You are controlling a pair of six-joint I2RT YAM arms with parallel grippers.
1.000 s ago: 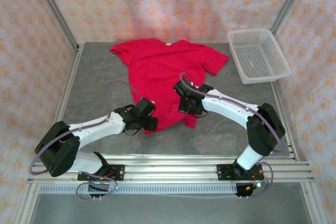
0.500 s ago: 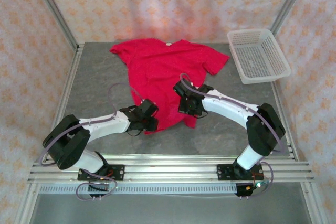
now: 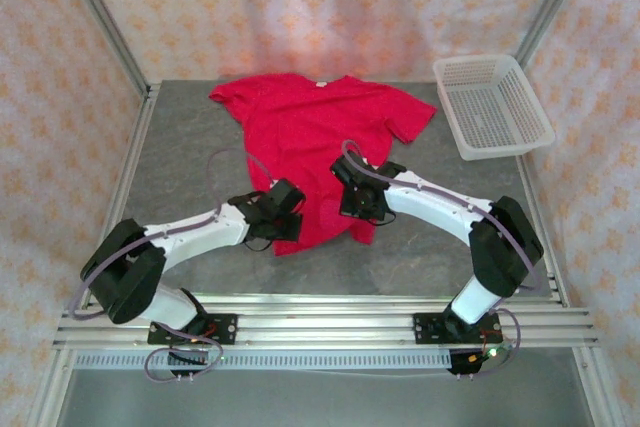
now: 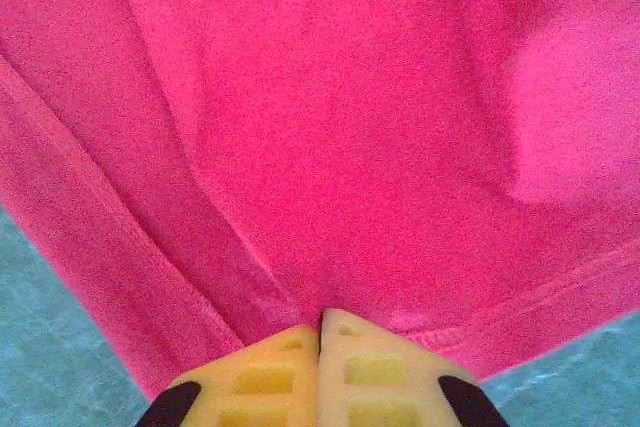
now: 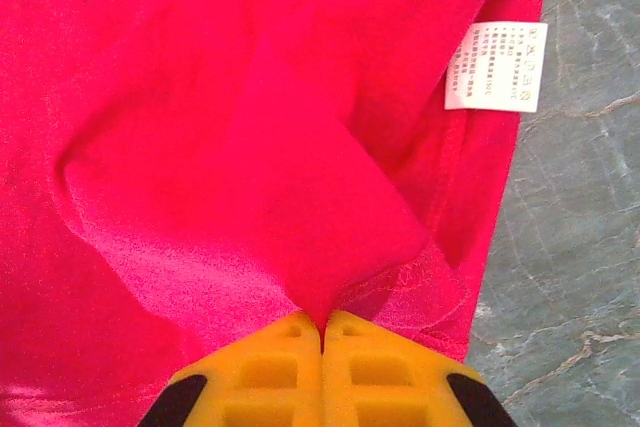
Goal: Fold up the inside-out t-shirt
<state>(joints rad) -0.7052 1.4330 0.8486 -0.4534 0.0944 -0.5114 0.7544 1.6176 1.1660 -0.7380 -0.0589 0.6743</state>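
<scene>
I hold the t-shirt (image 3: 310,132) at its near hem, my left gripper (image 4: 320,322) clenched on the left corner and my right gripper (image 5: 322,322) on a pinched fold in from the right corner, while the far part of the cloth lies flat on the table (image 3: 190,167), its long axis running away from both toward the far side.

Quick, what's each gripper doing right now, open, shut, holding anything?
Left gripper: jaws shut on the red t-shirt near its bottom hem.
Right gripper: jaws shut on a pinched fold of the t-shirt.
</scene>
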